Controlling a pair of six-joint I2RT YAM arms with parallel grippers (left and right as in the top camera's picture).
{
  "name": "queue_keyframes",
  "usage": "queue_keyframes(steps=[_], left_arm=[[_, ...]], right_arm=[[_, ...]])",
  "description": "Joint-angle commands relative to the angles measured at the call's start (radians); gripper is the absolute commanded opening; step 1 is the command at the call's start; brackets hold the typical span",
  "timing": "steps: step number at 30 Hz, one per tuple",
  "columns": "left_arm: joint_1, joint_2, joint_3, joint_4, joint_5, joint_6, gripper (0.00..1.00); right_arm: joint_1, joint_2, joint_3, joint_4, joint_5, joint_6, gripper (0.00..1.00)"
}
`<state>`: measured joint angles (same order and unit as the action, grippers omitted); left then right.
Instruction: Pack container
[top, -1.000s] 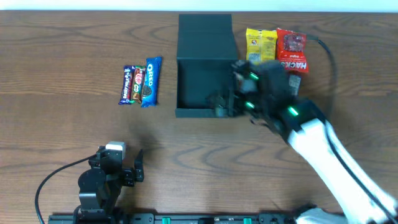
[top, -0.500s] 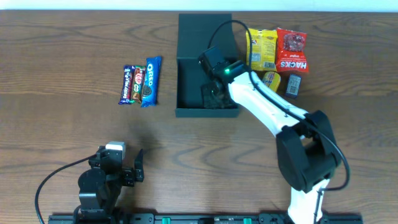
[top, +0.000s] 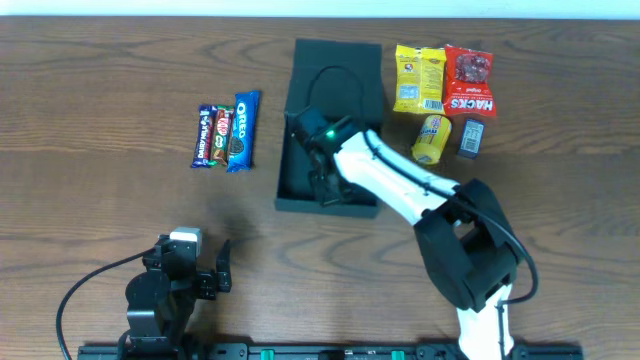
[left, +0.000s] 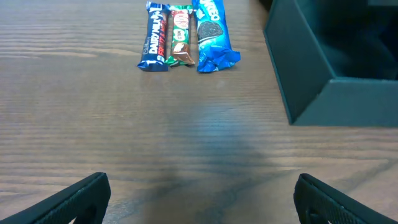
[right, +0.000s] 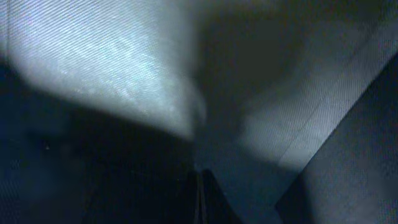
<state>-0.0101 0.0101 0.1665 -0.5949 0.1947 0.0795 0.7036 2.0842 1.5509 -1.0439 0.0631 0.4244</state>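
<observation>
The dark teal container (top: 325, 208) sits mid-table with its flap lid (top: 340, 65) open at the back. My right arm reaches into it, and the right gripper (top: 322, 182) is low inside near the front wall. In the right wrist view its fingertips (right: 199, 186) are pressed together, with only the container's dim inner wall (right: 124, 74) around them and nothing visible between them. My left gripper (top: 210, 270) rests near the front left, open and empty (left: 199, 205), facing the container's corner (left: 336, 99).
Three bars lie side by side left of the container: Dairy Milk (top: 203, 137), KitKat (top: 221, 135), Oreo (top: 242, 130). To its right are a yellow packet (top: 418, 78), a red Hacks packet (top: 468, 80), a small yellow pouch (top: 432, 138) and a small dark packet (top: 474, 135).
My right gripper has shut and moved left, deeper into the container. The container has shifted toward the front and turned slightly clockwise. The small yellow pouch and dark packet are now uncovered.
</observation>
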Motion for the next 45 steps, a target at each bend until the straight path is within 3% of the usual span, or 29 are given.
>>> queue_keyframes(steps=[1,23,26,32,33,34,35,40,45], left_arm=[[0.004,-0.006,-0.010,0.001,-0.003,0.011,0.95],[0.004,-0.006,-0.010,0.001,-0.003,0.011,0.95],[0.004,-0.006,-0.010,0.001,-0.003,0.011,0.95],[0.004,-0.006,-0.010,0.001,-0.003,0.011,0.95],[0.004,-0.006,-0.010,0.001,-0.003,0.011,0.95],[0.004,-0.006,-0.010,0.001,-0.003,0.011,0.95],[0.004,-0.006,-0.010,0.001,-0.003,0.011,0.96],[0.004,-0.006,-0.010,0.001,-0.003,0.011,0.95],[0.004,-0.006,-0.010,0.001,-0.003,0.011,0.95]], right_arm=[[0.046,0.014,0.017,-0.012,0.016,0.002,0.02],[0.089,0.000,0.017,-0.192,0.147,-0.004,0.01],[0.089,-0.067,0.020,-0.182,0.135,0.037,0.01],[0.042,-0.368,0.018,-0.187,0.209,0.141,0.01],[0.029,-0.407,0.017,-0.192,0.224,0.151,0.06],[0.015,-0.438,0.014,-0.196,0.239,0.158,0.28],[-0.002,-0.465,0.008,-0.200,0.252,0.165,0.40],[-0.064,-0.471,-0.055,-0.224,0.249,0.261,0.51],[-0.093,-0.442,-0.180,-0.126,0.162,0.330,0.44]])
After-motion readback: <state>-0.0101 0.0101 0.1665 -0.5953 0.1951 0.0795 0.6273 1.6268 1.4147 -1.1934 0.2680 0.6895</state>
